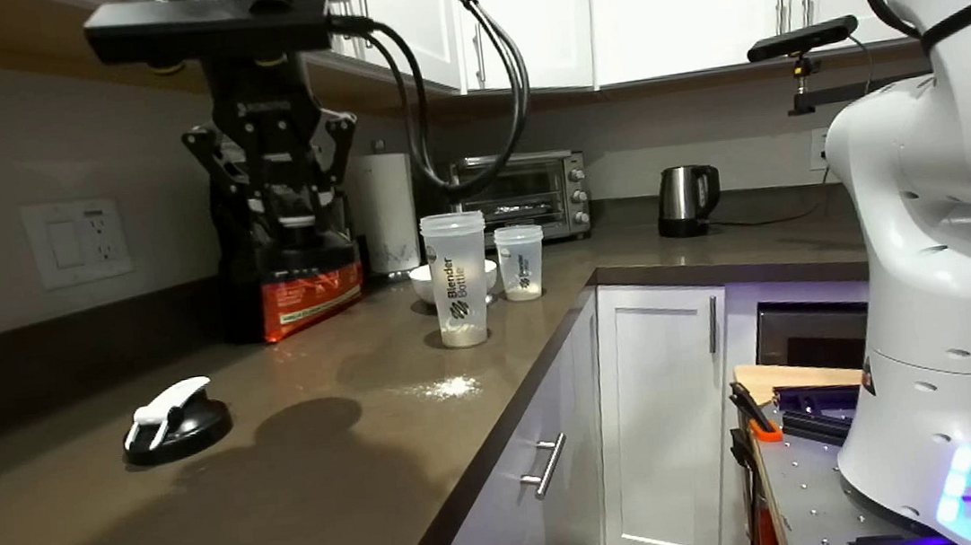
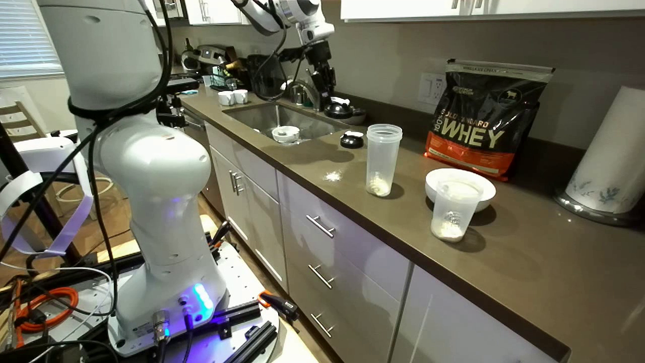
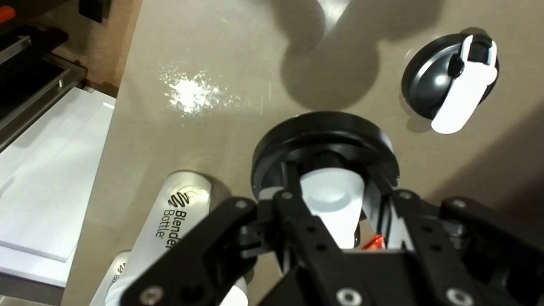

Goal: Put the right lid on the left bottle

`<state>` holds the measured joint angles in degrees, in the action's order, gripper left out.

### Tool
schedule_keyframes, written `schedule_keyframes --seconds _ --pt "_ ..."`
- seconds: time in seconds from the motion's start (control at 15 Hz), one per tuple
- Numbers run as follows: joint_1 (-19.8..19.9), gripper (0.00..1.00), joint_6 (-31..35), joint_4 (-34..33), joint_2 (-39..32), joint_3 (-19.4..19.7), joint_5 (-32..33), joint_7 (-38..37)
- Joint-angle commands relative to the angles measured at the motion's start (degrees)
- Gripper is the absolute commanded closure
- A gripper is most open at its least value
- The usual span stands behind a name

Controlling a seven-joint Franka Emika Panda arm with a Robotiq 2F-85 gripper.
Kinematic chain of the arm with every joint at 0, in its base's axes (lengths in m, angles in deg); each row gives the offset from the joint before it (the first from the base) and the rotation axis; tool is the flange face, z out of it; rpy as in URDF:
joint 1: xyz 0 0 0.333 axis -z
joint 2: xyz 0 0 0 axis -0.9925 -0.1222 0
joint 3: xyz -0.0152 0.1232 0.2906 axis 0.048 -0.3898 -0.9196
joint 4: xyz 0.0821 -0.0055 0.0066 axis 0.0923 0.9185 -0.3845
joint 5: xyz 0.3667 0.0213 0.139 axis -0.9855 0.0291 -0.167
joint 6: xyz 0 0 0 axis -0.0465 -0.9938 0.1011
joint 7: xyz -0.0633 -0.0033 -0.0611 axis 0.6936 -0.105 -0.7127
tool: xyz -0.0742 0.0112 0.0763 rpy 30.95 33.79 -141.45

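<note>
There are 2 shaker bottles (image 1: pixel 458 280) (image 1: pixel 521 261), 2 lids (image 3: pixel 325 131) (image 3: pixel 429 83) — 1 kettle (image 1: pixel 681 196).

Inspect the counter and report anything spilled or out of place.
A speckled patch of white powder lies loose on the counter near the tall clear bottle. It looks spilled, as similar pale powder sits inside that bottle.

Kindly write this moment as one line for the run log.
gripper: closed on black lid, above counter | tall clear bottle: upright, uncapped | other lid: on counter | capping: pending
</note>
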<state>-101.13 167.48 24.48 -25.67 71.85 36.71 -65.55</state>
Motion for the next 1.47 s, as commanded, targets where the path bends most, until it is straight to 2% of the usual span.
schedule_keyframes --seconds 0.0,0.73,1.4 --pt "2.6 0.87 -2.9 1.1 3.9 -1.8 0.4 1.3" --pt "8.1 0.87 -10.1 1.1 8.0 -1.5 3.2 0.6" --pt "12.2 0.87 -9.3 5.8 10.3 -0.1 3.1 -0.9"
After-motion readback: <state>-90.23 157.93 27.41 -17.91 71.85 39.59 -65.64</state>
